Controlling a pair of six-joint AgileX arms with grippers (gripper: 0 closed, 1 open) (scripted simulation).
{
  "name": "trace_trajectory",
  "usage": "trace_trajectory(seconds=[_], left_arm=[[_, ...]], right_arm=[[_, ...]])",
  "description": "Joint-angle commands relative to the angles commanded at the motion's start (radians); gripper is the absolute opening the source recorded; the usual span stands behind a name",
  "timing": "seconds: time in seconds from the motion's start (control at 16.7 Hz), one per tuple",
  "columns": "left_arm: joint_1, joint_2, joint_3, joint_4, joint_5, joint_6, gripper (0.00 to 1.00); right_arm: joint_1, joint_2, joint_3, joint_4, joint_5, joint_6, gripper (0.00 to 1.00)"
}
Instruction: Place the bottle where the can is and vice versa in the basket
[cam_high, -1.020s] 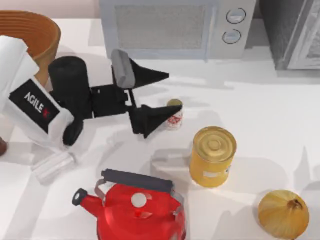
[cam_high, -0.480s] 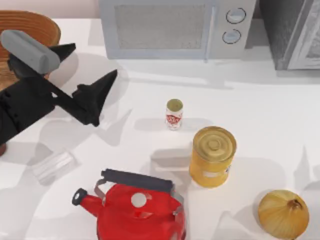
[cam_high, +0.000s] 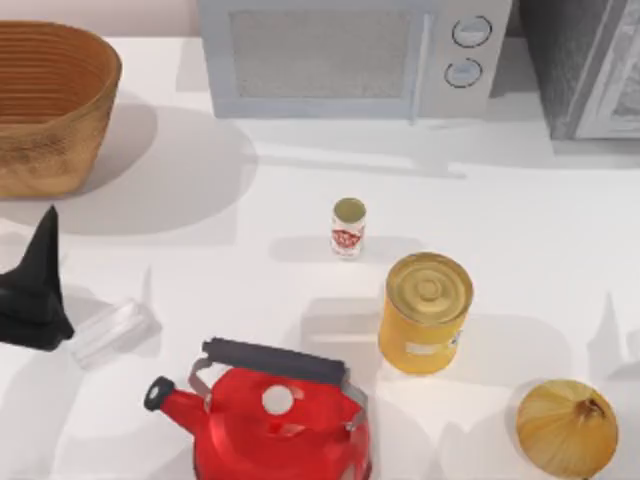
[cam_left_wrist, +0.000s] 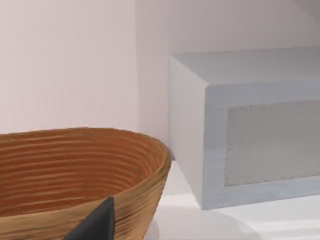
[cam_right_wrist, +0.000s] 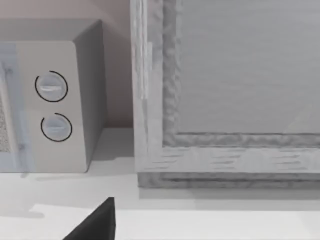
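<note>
Basket (cam_high: 50, 110) rough woven wicker; can (cam_high: 348, 229) dull gold top; kettle (cam_high: 275, 425) glossy red.

Basket (cam_high: 50, 110) at table's (cam_high: 560, 220) far left corner, microwave (cam_high: 350, 55) to its right along back edge. Can (cam_high: 348, 228) mid-table, in front of microwave. Big can (cam_high: 425, 312) just front-right of it. Kettle (cam_high: 275, 415) at front edge, clear cylinder (cam_high: 110, 333) left of kettle, onion (cam_high: 566, 428) front right.

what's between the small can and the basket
Nothing: in the top view, bare white table runs from the can to the basket.
</note>
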Motion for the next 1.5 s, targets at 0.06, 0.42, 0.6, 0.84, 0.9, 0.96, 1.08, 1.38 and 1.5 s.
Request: trace_trajectory(seconds=[0.06, 0.42, 0.6, 0.84, 0.9, 0.96, 1.08, 1.38, 1.5], left_arm=[[0.017, -0.080, -0.028, -0.052, -0.032, -0.003, 1.00], [0.081, -0.336, -0.116, -0.246, -0.132, -0.016, 1.00], [0.083, -0.342, -0.118, -0.251, -0.134, -0.017, 1.00], [0.082, -0.329, -0.115, -0.241, -0.130, -0.015, 1.00], [0.089, -0.308, -0.114, -0.222, -0.125, -0.014, 1.00], [0.097, -0.277, -0.114, -0.195, -0.117, -0.012, 1.00], [0.121, -0.184, -0.113, -0.112, -0.092, -0.006, 1.00], [0.207, 0.213, -0.110, 0.230, 0.001, 0.017, 1.00], [0.248, 0.399, -0.108, 0.382, 0.045, 0.027, 1.00]], right_arm=[[0.000, 0.000, 0.000, 0.000, 0.000, 0.000, 1.00], [0.000, 0.000, 0.000, 0.000, 0.000, 0.000, 1.00], [0.000, 0.000, 0.000, 0.000, 0.000, 0.000, 1.00], [0.000, 0.000, 0.000, 0.000, 0.000, 0.000, 1.00], [0.000, 0.000, 0.000, 0.000, 0.000, 0.000, 1.00], [0.000, 0.000, 0.000, 0.000, 0.000, 0.000, 1.00], [0.000, 0.000, 0.000, 0.000, 0.000, 0.000, 1.00], [0.000, 0.000, 0.000, 0.000, 0.000, 0.000, 1.00], [0.000, 0.000, 0.000, 0.000, 0.000, 0.000, 1.00]])
